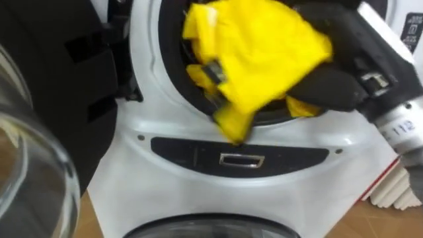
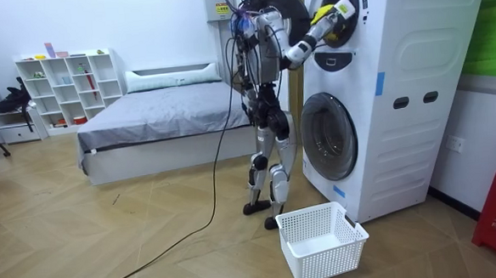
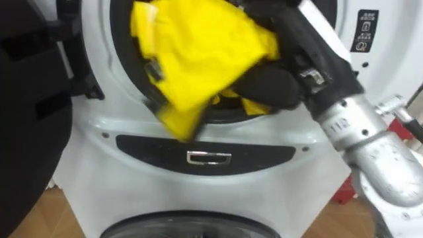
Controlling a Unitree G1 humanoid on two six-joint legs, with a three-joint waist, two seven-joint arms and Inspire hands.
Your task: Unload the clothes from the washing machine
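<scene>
Left eye view: you've got one yellow cloth (image 1: pixel 254 59) draped over the drum mouth of the upper washing machine (image 1: pixel 198 192). Your right hand (image 1: pixel 334 84) is tucked behind it, fingers buried, so the grip can't be made out.

Right eye view: same story, but the forearm shows clearly.

Room view: two stacked machines, and one white basket (image 2: pixel 321 241) on the floor by the lower machine (image 2: pixel 385 149).
</scene>
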